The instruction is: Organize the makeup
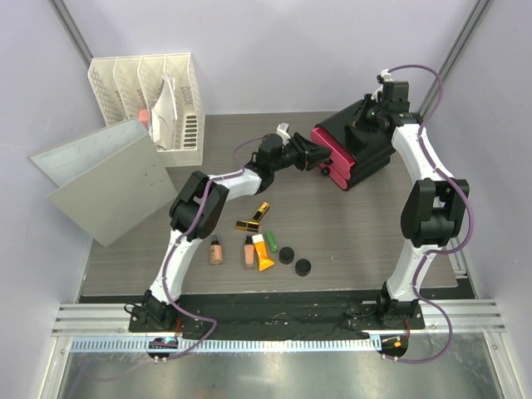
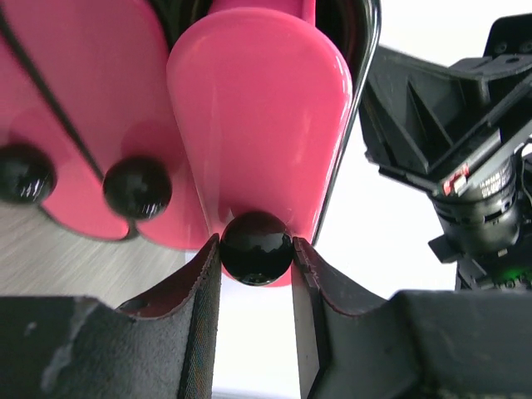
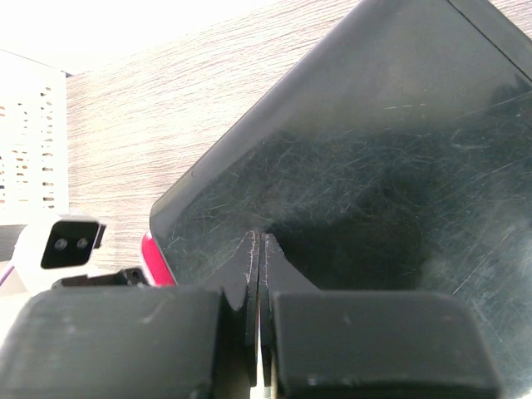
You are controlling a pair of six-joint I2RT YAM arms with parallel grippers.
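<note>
Top view: the makeup [image 1: 258,248] lies loose on the surface [image 1: 374,241], well in front of the organizer box [image 1: 353,150]. The pieces look small, light, rigid and slick (beige bottles, orange tube, gold-black lipsticks, black discs), probably best pinched across their bodies.

Left wrist: the left gripper [image 2: 256,251] grasps the box's black drawer knob [image 2: 256,246].

Right wrist: the right gripper [image 3: 261,249], clenched, rests on the box's top.

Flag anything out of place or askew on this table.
The black organizer box with pink drawers sits skewed on the grey table. The large pale grey binder sits angled, overhanging the table's left edge. The small cosmetics lie scattered loose on the tabletop. Nothing looks spilled or broken.
</note>
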